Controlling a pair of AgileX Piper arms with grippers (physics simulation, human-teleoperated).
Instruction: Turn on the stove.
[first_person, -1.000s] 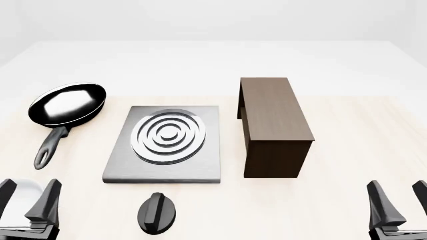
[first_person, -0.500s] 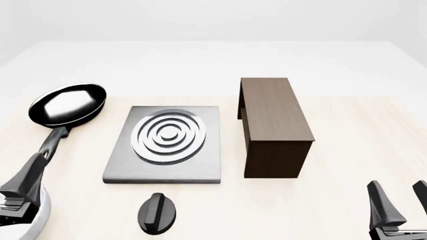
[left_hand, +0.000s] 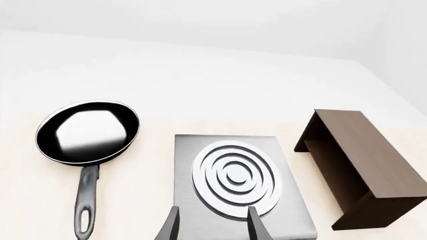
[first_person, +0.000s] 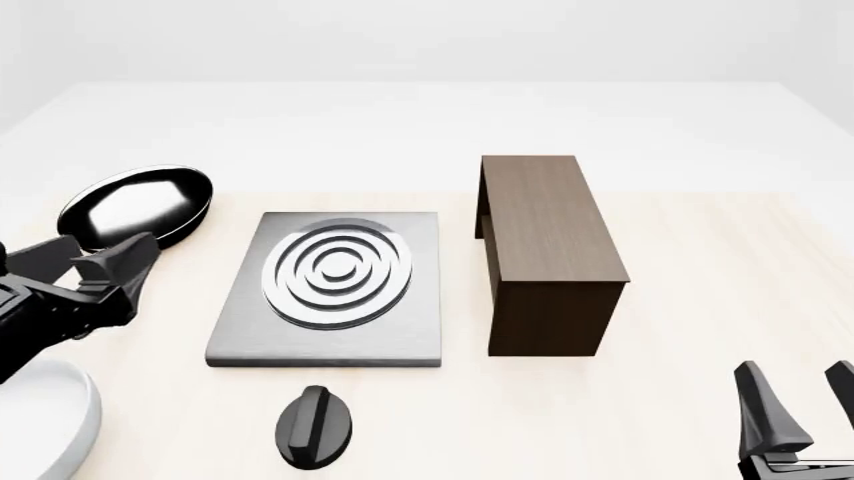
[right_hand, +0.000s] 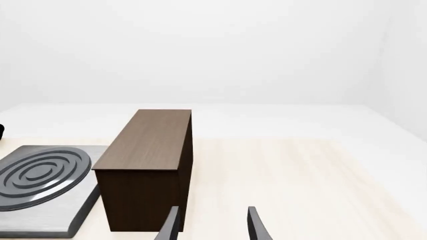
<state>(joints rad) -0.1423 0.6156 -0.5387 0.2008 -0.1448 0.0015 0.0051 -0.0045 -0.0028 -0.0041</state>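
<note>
Your left gripper (first_person: 100, 258) hangs at the stove's (first_person: 331, 288) 9 o'clock, jaws parted, gripping nothing.
Knob (first_person: 315, 425) sits at stove's 6 o'clock; your right gripper (first_person: 801, 405) low at 4 o'clock, jaws apart.
</note>
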